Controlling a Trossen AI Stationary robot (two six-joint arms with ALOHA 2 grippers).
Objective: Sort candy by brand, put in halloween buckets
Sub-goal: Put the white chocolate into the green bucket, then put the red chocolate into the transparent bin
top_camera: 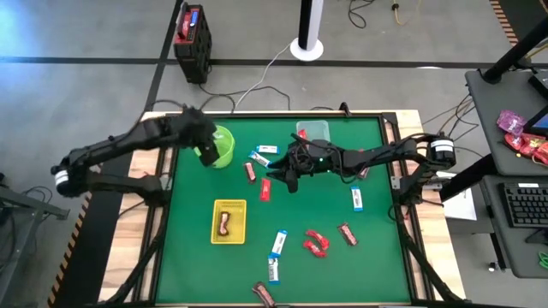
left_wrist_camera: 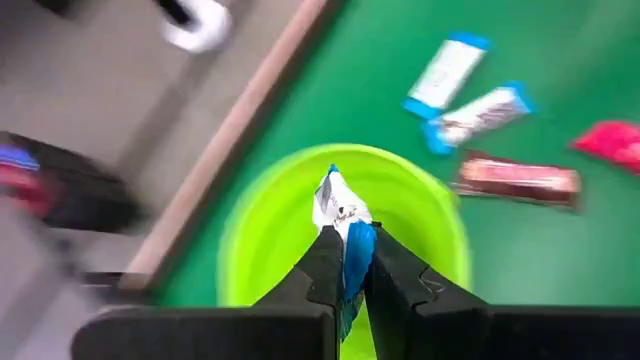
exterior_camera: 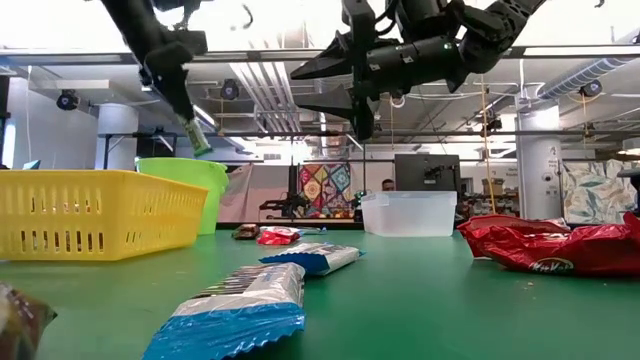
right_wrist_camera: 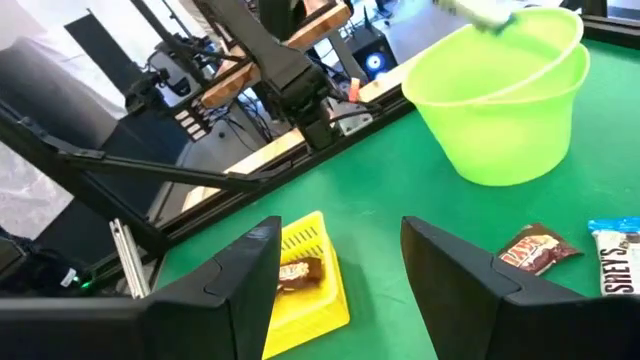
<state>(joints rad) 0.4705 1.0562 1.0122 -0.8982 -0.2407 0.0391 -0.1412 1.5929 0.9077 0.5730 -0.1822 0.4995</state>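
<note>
We see the left gripper [left_wrist_camera: 345,262] clenched on a blue-and-white candy bar [left_wrist_camera: 340,215], held above the round lime-green bucket [top_camera: 224,147] near the far left of the table. The bar hangs with its long axis close to upright, slightly tilted in the low view, its crinkled free end sticking out beyond the fingertips toward the bucket's open mouth.

The right gripper [right_wrist_camera: 340,260] hangs released over the middle of the table, its dark fingers spread with nothing between them. Just below it on the mat lies a bright red bar [top_camera: 265,189], long axis running toward and away from the far edge, with a brown bar [top_camera: 250,172] beside it lying much the same way.

The yellow basket [top_camera: 229,222], a rectangular plastic lattice, sits left of centre and holds one brown bar [top_camera: 224,224] lying lengthwise. The clear tub [exterior_camera: 408,213], smooth and see-through, stands at the far edge.

More bars are scattered across the near half: blue-and-white ones [top_camera: 278,243] lying roughly lengthwise toward us, two glossy red ones [top_camera: 316,244] side by side at a slant, and a brown one [top_camera: 347,233] angled nearby.

The table [top_camera: 377,274] is covered in flat green matting with a pale wooden border. Around it we see grey floor, trailing cables, and a workshop with exposed ceiling pipes.
</note>
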